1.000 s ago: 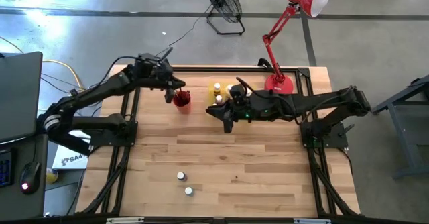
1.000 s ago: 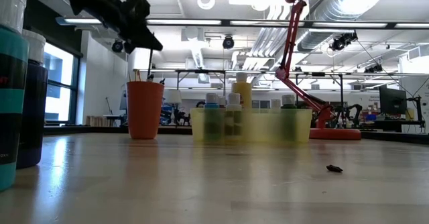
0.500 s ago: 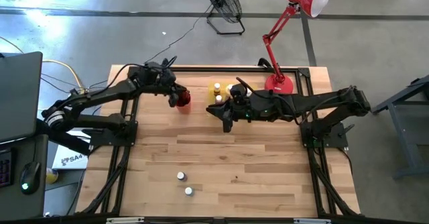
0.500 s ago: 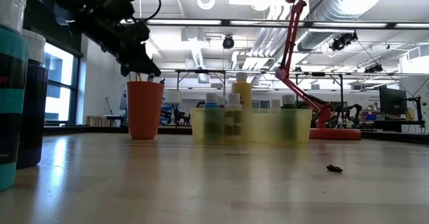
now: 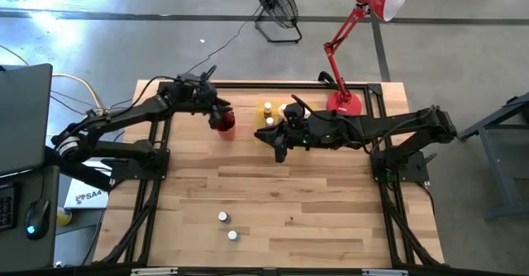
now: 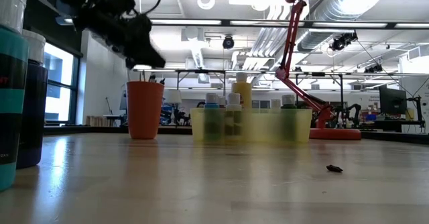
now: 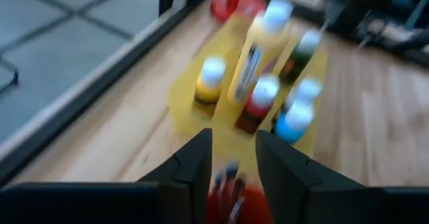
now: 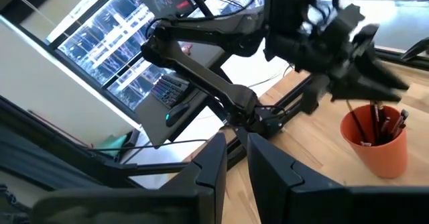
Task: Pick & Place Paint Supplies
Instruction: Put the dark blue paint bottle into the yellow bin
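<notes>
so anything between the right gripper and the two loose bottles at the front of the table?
Nothing visible. The right gripper hangs by the yellow tray; the two bottles stand apart toward the front edge, with only bare wood between. The left gripper is off over the red cup.

The cup (image 5: 224, 121) stands at the far side of the table (image 5: 281, 202), with brushes (image 8: 377, 122) standing in it. Just right of it sits the tray (image 5: 266, 115) with bottles (image 7: 258, 46) in it. Two small bottles (image 5: 227, 226) stand alone at the near side, well apart from the rest.
</notes>
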Available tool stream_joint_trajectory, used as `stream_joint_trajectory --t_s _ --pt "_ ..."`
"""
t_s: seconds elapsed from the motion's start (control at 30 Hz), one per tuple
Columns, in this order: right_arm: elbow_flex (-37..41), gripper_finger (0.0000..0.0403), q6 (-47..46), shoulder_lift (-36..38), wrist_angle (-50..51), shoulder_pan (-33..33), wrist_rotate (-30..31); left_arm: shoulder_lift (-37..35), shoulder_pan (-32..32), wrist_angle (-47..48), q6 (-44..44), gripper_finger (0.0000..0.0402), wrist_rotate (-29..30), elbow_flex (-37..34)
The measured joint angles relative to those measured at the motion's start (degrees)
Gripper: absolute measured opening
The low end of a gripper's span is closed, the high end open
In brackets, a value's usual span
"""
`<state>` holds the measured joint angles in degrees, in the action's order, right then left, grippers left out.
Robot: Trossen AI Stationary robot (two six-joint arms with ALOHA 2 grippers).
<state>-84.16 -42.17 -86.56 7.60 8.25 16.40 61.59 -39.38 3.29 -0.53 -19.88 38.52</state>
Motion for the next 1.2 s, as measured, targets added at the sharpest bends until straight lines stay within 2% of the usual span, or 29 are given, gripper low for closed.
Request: stream_joint_trajectory --t_s 0.17,0.37,0.57,0.7,0.83,0.93,1.07,1.2 --pt "0.00 0.0052 0.41 0.00 -0.02 0.00 -0.04 -1.87 0.00 1.88 -0.27 0.0120 -1.68 6.17" --pt "-0.01 0.0052 0.43 0.00 0.01 0.25 -2.46 -6.46 0.00 11.53 3.49 0.0118 -6.91 14.05" --pt "0.00 0.0052 0.46 -0.02 0.68 1.29 -3.26 -12.25 0.01 25.90 7.53 0.0067 -9.36 20.22" --pt "-0.01 0.0052 0.46 -0.02 2.09 1.54 -3.17 -15.54 0.02 30.37 7.56 0.0030 -10.30 21.14" --pt "0.00 0.0052 0.46 -0.02 2.29 1.51 -3.15 -18.87 0.02 32.53 3.87 0.0006 -12.91 21.16" --pt "0.00 0.0052 0.46 -0.02 2.29 1.51 -4.40 -21.14 0.02 33.89 2.22 0.0002 -17.62 21.16" --pt "0.00 0.0052 0.65 -0.02 2.29 1.51 -9.24 -24.54 0.02 35.96 5.64 0.0003 -26.25 21.16" --pt "-0.02 0.0052 1.86 -0.02 2.32 1.51 -12.54 -26.92 0.04 38.78 6.51 0.0003 -30.29 21.20"
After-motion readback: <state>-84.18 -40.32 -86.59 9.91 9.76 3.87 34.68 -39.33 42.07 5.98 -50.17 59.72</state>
